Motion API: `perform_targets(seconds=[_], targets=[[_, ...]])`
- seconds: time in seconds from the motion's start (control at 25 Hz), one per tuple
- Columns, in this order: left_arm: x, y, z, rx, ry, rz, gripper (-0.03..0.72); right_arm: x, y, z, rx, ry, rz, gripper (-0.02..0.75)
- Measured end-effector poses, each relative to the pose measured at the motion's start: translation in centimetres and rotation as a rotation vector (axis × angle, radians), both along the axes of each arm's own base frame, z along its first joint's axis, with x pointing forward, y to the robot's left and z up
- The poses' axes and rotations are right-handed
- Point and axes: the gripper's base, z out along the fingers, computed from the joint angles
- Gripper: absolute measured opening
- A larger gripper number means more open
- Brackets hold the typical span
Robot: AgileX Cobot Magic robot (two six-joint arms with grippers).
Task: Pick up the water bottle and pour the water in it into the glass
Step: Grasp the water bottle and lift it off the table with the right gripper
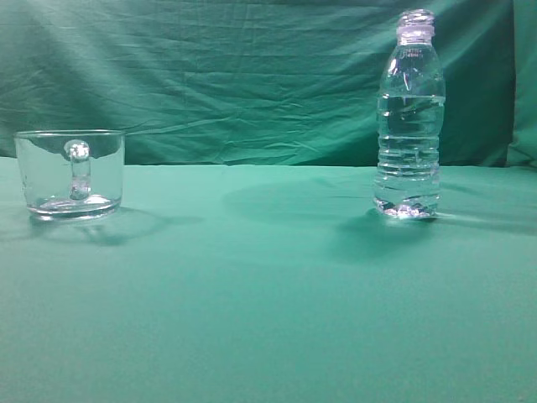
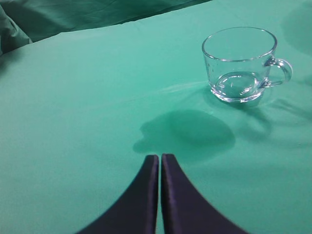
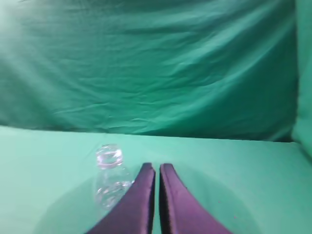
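Observation:
The water bottle stands upright and capless at the right of the green table, with the water filling it up to the shoulder. The glass, a short clear mug with its handle toward the camera, stands at the left. Neither gripper shows in the exterior view. In the left wrist view my left gripper is shut and empty, above the cloth, with the glass ahead to the right. In the right wrist view my right gripper is shut and empty, with the bottle just left of the fingers.
A green cloth covers the table. A wrinkled green backdrop hangs behind it. Open cloth lies between the glass and the bottle.

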Motion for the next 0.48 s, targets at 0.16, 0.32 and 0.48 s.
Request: perform_targets(seconds=[0.16,0.32,0.48], targets=[[0.0,0.0,0.0,0.000,0.000,0.000,0.000,1.6,1.4,-1.1,-0.081,0.045,0.151,0.000],[0.0,0.0,0.0,0.000,0.000,0.000,0.000,3.0,2.3,-2.7,-0.110,0.120,0.244,0.094],[0.0,0.0,0.0,0.000,0.000,0.000,0.000,4.1,2.6,-4.1,-0.100,0.196,0.280,0.302]])
